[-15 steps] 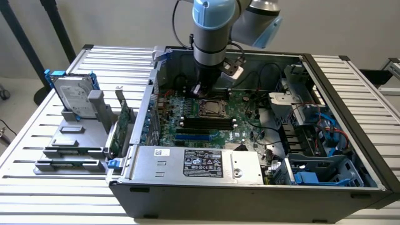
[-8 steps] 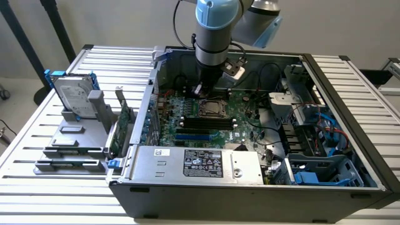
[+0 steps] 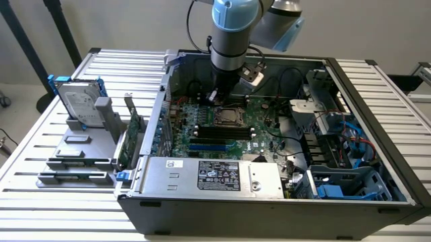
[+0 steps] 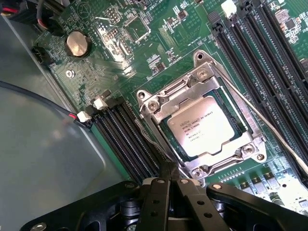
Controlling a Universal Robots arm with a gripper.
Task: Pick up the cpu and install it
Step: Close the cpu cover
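Overhead, arm upright inside the case, gripper fingers pressed together, empty, beside the socketed cpu

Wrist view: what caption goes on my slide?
The cpu sits in its motherboard socket, with the tool just beside it.

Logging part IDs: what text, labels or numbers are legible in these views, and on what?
Silvery-grey square cpu seated in the metal socket frame: several printed lines, too blurred to read.
White label on the grey metal power supply box: print and symbols too small to read.
Nothing else legible.
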